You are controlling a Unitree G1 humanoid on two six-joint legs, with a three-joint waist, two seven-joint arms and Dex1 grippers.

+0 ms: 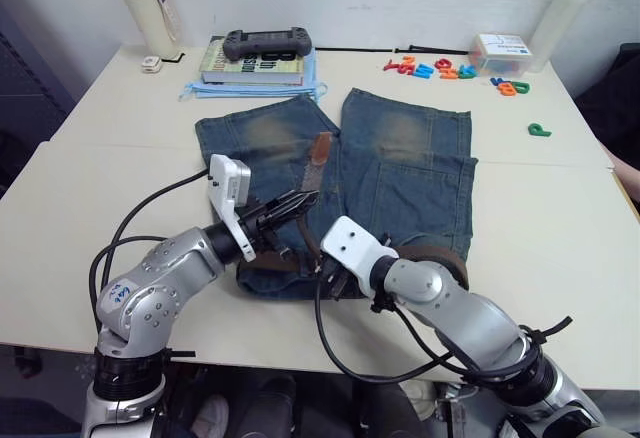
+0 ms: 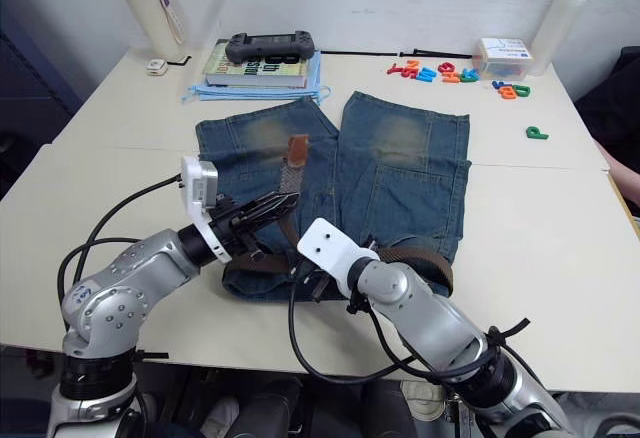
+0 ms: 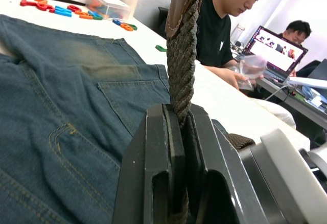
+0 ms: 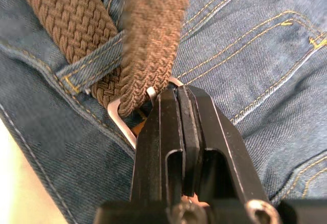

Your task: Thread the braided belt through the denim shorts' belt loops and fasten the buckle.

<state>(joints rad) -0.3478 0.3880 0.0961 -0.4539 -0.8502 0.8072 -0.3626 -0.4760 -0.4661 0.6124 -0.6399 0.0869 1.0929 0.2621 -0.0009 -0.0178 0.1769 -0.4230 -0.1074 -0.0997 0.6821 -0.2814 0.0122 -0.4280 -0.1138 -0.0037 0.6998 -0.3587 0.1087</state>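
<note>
Nearest the camera, at the lower centre of the head views, the right gripper is seen with its black fingers pressed together on the buckle, whose silvery frame lies on the waistband of the denim shorts. Beside it the braided belt is passed under one of the belt loops and then through the buckle.

A little higher and to the left, the left gripper is clamped on the free end of the belt, and the tan tip is held up over the middle of the shorts. The shorts are spread in the centre of the white table.

Several risks can be judged from here. If the strap is pulled too strongly, the frame could slip out of the right fingers, because only its thin edge is held. The shorts are light and could be dragged and wrinkled. It cannot be told whether the pin has entered the weave; if not, the buckle would stay unfastened.
</note>
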